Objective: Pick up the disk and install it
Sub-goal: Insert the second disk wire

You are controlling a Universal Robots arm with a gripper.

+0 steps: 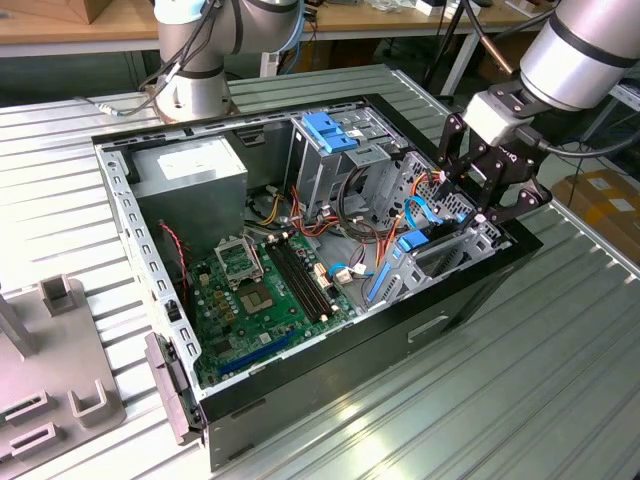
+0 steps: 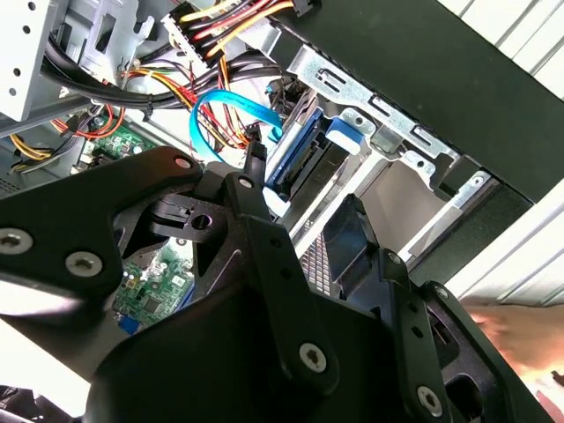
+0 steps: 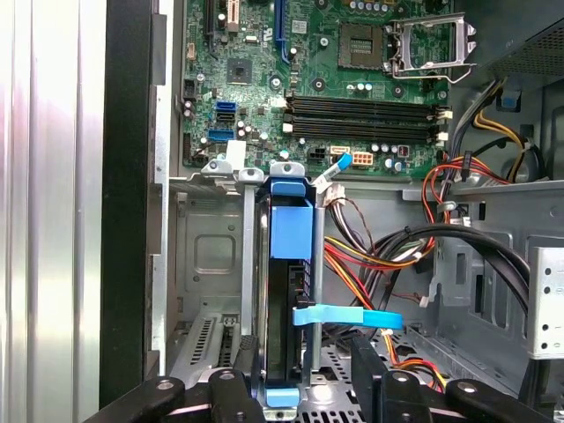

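Your gripper (image 1: 472, 200), open, sits over the disk (image 3: 284, 335), already upright in its bay (image 3: 211, 256) at the exterior view's right; seating unconfirmed.

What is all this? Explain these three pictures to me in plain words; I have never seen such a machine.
It is a robot arm with a black hand at its end. The exterior view is taken by a camera standing off the arm; both wrist views come from cameras riding on the arm, looking past the hand. On the ribbed metal table lies an open computer case, with its green motherboard and a grey power-supply box inside. The disk, black with a blue bracket, stands on edge in a metal bay at the case's corner, right by the hand. The hand is open and does not grip it.
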